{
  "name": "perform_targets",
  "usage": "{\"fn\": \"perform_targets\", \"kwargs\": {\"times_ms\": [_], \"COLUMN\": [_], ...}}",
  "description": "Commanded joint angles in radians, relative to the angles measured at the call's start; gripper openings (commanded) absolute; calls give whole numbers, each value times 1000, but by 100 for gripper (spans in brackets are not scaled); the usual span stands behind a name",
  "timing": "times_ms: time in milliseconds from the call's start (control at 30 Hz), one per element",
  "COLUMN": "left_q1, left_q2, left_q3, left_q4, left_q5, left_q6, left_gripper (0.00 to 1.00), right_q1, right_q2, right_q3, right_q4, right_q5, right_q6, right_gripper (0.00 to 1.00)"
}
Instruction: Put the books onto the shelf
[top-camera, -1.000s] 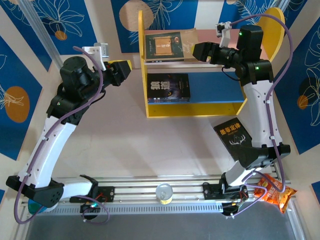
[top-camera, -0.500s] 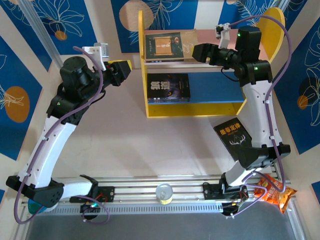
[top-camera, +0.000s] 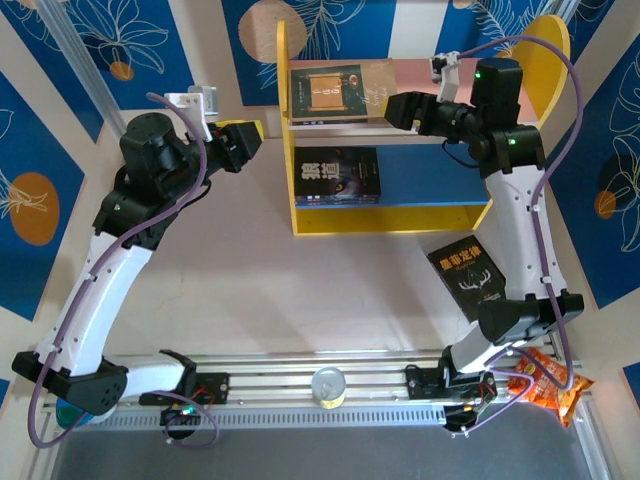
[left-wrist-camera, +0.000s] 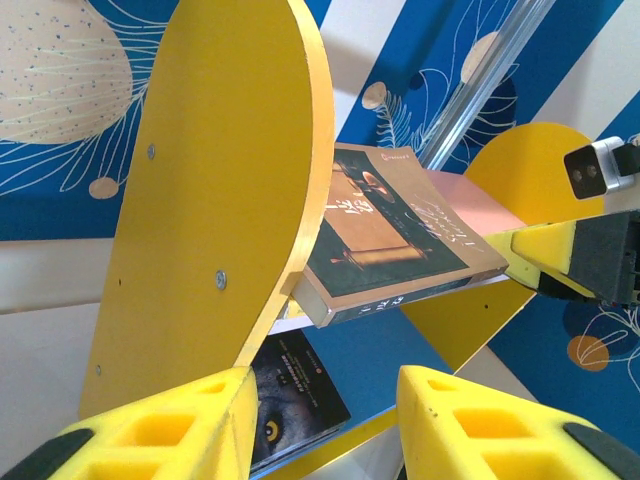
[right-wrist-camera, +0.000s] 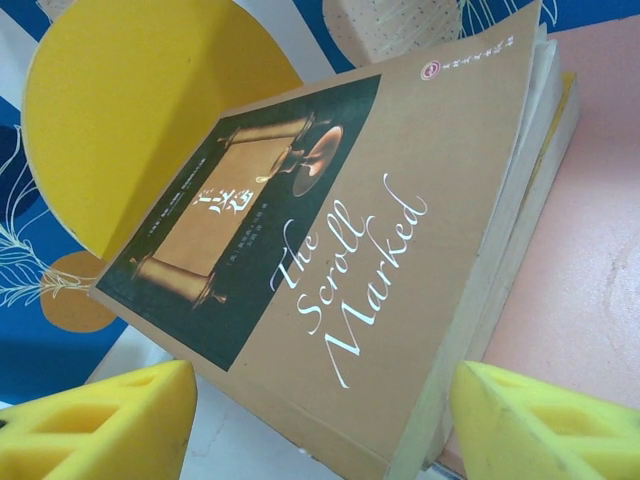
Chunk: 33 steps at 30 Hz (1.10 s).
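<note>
The left gripper (top-camera: 254, 140) hangs just left of the shelf (top-camera: 380, 221), beside its yellow side panel, jaws apart and empty. The tan book (top-camera: 335, 92) lies flat on the pink upper board, and a dark book (top-camera: 337, 176) lies on the lower tier. The right gripper (top-camera: 397, 108) sits at the tan book's right edge, jaws apart, not clamped on it.

The black book (top-camera: 468, 278) lies on the tabletop toward the near edge from that gripper. Its long axis slants far-left to near-right, and the right arm is nearer to it. Since a second ago the right arm has shifted only slightly; the books have not moved.
</note>
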Motion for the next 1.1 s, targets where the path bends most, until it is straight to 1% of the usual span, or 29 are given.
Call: {"fn": "perform_targets", "kwargs": {"times_ms": [0, 467, 1067], "left_q1": [1, 1, 2], "left_q2": [-15, -20, -28], "left_q3": [13, 11, 8], "left_q4": [5, 1, -2], "left_q5": [5, 4, 1], "left_q6": [16, 23, 30], "left_gripper": [41, 41, 41], "right_q1": [2, 23, 40], "right_q2": [-28, 15, 58], "right_q3": [2, 44, 90], "right_q4": [14, 0, -14], "right_q5": [-20, -48, -47], "right_q6": [-8, -4, -2], "right_gripper": [68, 68, 68]}}
